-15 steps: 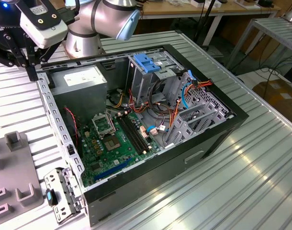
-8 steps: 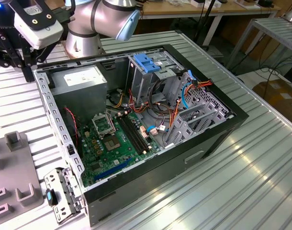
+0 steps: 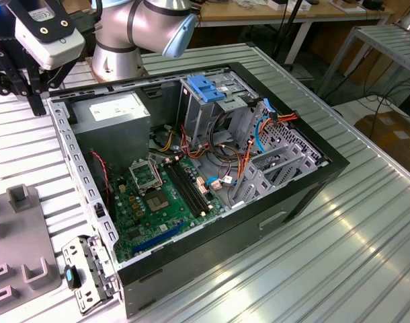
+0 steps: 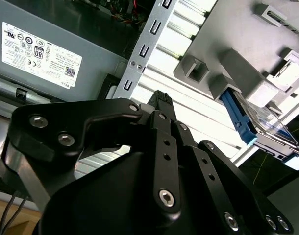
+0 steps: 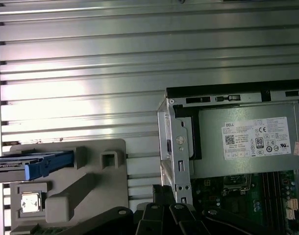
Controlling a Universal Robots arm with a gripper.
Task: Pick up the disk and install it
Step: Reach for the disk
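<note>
The disk [image 5: 39, 164], a flat dark drive in a bright blue carrier, lies in a slot of the grey holder block [image 5: 86, 188] on the ribbed metal table. In the second wrist view the disk [image 4: 243, 117] shows its blue edge against the same block [image 4: 237, 54]. My gripper [image 3: 23, 87] hangs above the table by the open computer case's far corner on the exterior view's left, apart from the disk. Its black links [image 4: 161, 100] hold nothing that I can see. Inside the case, the tall grey drive cage [image 3: 212, 111] carries a light-blue latch plate.
The open computer case [image 3: 312, 182] holds a grey power supply [image 3: 117, 111], a green motherboard [image 3: 161, 202] and loose cables. Its perforated metal rim [image 5: 181, 161] runs close under my gripper. A small metal bracket [image 3: 87, 272] lies beside the case's near corner. The holder block [image 3: 20, 259] is at the exterior view's left.
</note>
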